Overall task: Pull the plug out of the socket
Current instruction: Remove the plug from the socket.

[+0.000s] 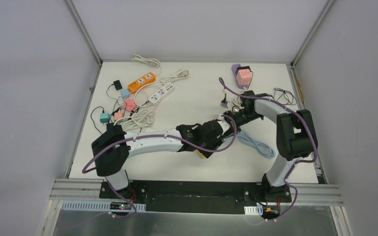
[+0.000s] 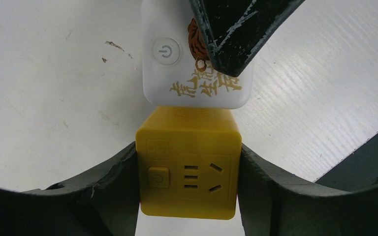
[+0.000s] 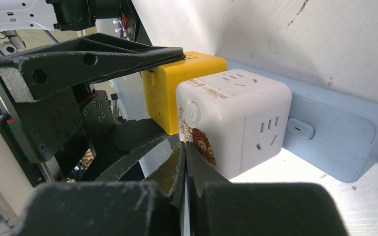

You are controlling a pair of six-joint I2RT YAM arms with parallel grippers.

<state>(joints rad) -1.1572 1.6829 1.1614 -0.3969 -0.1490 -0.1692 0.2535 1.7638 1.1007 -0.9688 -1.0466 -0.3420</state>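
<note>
1. Gripping with the left tool (image 2: 189, 172), we are holding the yellow cube (image 2: 189, 128) by its two side faces. One dark finger is pressing flat on each side, and the cube's socket face is showing between them.
2. We are presenting the right tool (image 3: 183, 147) with its fingers pressed together and holding nothing, its tip resting against the white cube (image 3: 236, 113) at the tiger print.
3. We are seeing the two cubes touching face to face near the middle of the worktop (image 2: 54, 98), a little right and toward the near edge. A pale blue power strip (image 3: 334, 132) is lying against the white cube; whether it also carries the yellow cube, we cannot tell.
4. We are judging the step in hand to be the separation itself: grasp and brace look set, and the cubes are not yet apart.
5. We are expecting the next move to call for a straight pull of the yellow cube away from the white one, along the line of the pins. Meanwhile the right tool would be bracing the white cube so it is not dragged along. Any twisting could be jamming the pins or loosening the grip.
</note>
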